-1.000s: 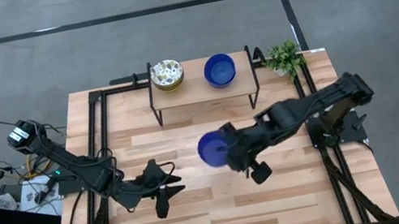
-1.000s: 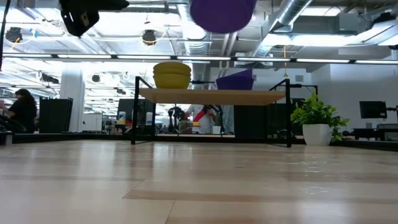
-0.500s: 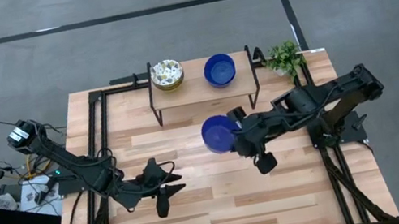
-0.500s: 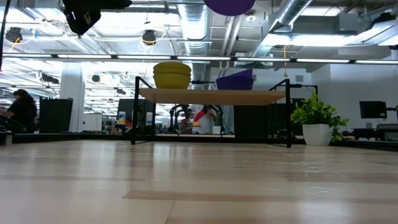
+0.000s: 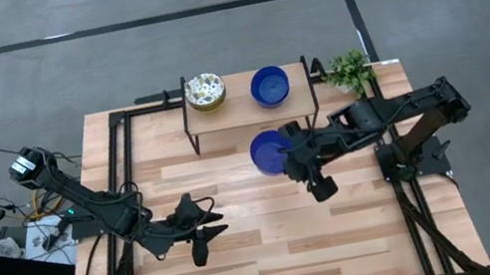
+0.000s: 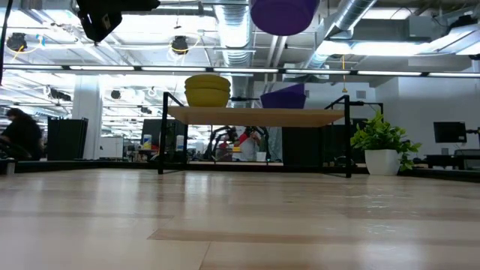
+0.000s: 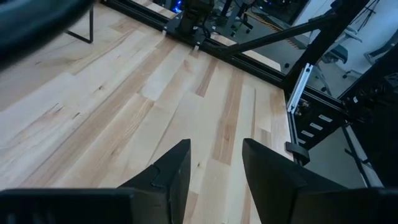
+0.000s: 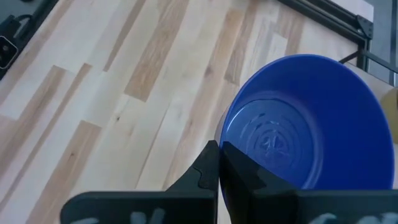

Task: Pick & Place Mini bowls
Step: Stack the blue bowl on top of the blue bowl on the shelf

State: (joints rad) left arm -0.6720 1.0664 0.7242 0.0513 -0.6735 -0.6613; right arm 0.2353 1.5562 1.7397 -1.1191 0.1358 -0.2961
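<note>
My right gripper (image 5: 287, 156) is shut on a glossy blue mini bowl (image 5: 269, 151) and holds it high over the middle of the table, just in front of a small wooden shelf (image 5: 242, 106). The low view shows the bowl's underside (image 6: 283, 15) above shelf height. On the shelf rest a stack of floral mini bowls (image 5: 205, 91) and another blue bowl (image 5: 269, 86), each on its base. My left gripper (image 5: 212, 226) hangs open over the near left of the table, its fingers (image 7: 177, 163) with nothing between them. My right gripper pinches the blue bowl's rim (image 8: 225, 138) on the side nearest the wrist, one finger (image 8: 242, 171) inside the bowl and one (image 8: 205, 167) outside. The fingers slant down from the table's right side. The bowl is lifted clear, its opening up and a little tilted.
A small green potted plant (image 5: 350, 70) stands at the far right, beside the shelf. Black rails (image 5: 122, 149) run along the table's left and right sides. Bare wood lies between the two arms. Beyond the table, the low view shows a person (image 6: 21, 135) in the room.
My right gripper has carried the blue bowl toward the table's far edge and a little to the right, nearer the shelf, and somewhat higher. It has stayed shut on the rim, and the bowl has kept its opening up.
</note>
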